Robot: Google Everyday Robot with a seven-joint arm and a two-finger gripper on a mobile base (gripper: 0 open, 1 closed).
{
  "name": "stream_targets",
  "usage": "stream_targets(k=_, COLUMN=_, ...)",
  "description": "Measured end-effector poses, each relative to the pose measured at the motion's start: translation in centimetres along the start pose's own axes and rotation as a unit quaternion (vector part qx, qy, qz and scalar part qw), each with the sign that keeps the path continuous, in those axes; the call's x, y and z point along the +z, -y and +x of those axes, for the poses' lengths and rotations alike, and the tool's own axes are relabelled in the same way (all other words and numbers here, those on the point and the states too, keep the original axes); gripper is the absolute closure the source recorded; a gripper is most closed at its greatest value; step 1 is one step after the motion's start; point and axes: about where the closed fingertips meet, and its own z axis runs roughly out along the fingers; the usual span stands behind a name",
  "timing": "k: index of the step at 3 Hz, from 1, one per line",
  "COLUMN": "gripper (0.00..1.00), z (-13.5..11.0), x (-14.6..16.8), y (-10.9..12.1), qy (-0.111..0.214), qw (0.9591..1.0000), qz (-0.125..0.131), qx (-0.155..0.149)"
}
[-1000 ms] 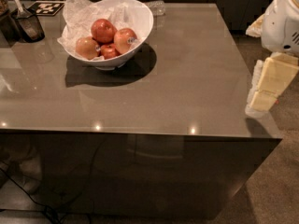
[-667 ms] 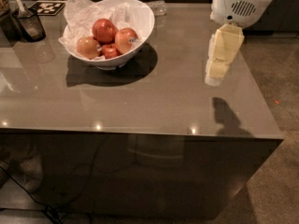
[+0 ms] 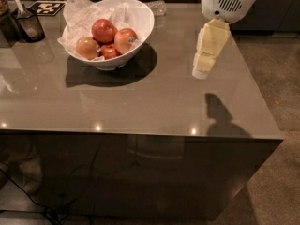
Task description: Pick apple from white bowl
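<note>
The white bowl (image 3: 140, 20), lined with crumpled white paper, stands at the back left of the grey table (image 3: 140, 102). It holds several apples. The red-orange apple with a pale sticker (image 3: 123, 40) lies at the right side of the pile. A deeper red apple (image 3: 103, 30) sits on top, a small dark red one (image 3: 110, 52) in front and a paler one (image 3: 87, 47) at the left. My gripper (image 3: 204, 68) hangs cream-coloured from the white arm head (image 3: 228, 3), above the table, well to the right of the bowl and empty.
A dark container with a utensil (image 3: 29, 25) and a black-and-white marker tag (image 3: 45, 7) are at the back left corner. A clear plastic object (image 3: 159, 7) lies behind the bowl. The table's right edge (image 3: 262, 93) drops to carpet.
My gripper has moved left from beyond the table's right edge to over the table, closer to the bowl. The bowl and apples have not moved.
</note>
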Motion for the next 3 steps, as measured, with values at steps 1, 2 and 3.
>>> stream_targets(k=1, gripper=0.00, z=-3.1, x=1.7, y=2.1, qy=0.003, qw=0.9998, qz=-0.015, qx=0.015)
stream_targets(k=2, gripper=0.00, z=-7.4, x=2.9, y=3.8, qy=0.008, qw=0.9996, qz=-0.026, qx=0.006)
stream_targets(k=3, gripper=0.00, z=-9.2, x=2.9, y=4.7, qy=0.023, qw=0.9996, qz=-0.016, qx=0.001)
